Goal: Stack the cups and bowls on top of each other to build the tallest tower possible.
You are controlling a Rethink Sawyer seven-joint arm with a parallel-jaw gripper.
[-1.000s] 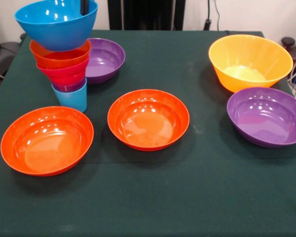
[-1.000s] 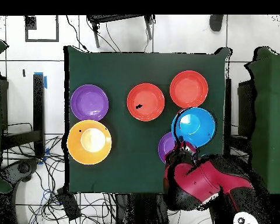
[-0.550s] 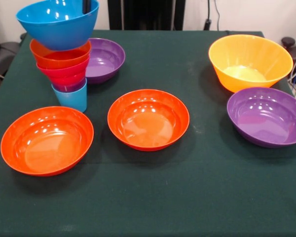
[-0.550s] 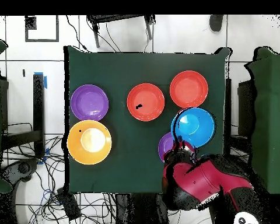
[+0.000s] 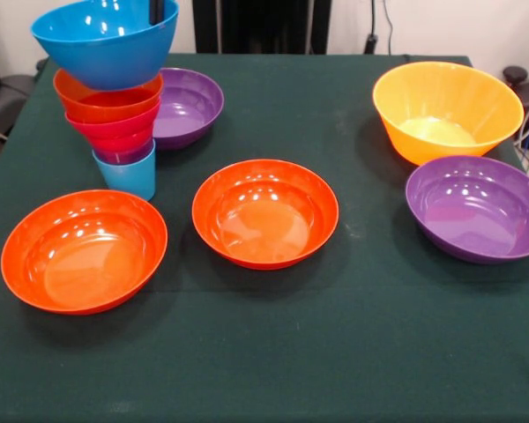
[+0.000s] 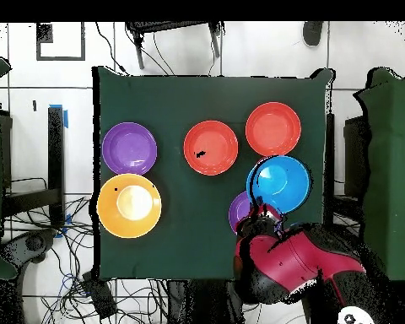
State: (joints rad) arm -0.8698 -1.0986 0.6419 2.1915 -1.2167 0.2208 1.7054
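Observation:
The tower point(image 5: 123, 141) stands at the left: a light blue cup point(image 5: 130, 179) lowest, then a purple cup point(image 5: 128, 156), a pink bowl point(image 5: 115, 130) and a small orange bowl point(image 5: 106, 99). A medium blue bowl point(image 5: 106, 40) point(image 6: 282, 180) sits slightly tilted just above the stack, and my gripper point(image 5: 156, 11) point(image 6: 259, 202) is shut on its far rim. Two orange-red bowls point(image 5: 84, 250) point(image 5: 265, 211), two purple bowls point(image 5: 187, 106) point(image 5: 478, 207) and a yellow-orange bowl point(image 5: 447, 110) lie apart on the green table point(image 5: 273, 352).
In the overhead view the red arm point(image 6: 294, 266) covers part of the purple bowl point(image 6: 239, 211) beside the tower. A dark object and cables point(image 5: 522, 88) sit off the table's right edge in the front view.
The blue bowl has shifted slightly to the right in the front view and is still slightly tilted over the stack. Nothing else moved.

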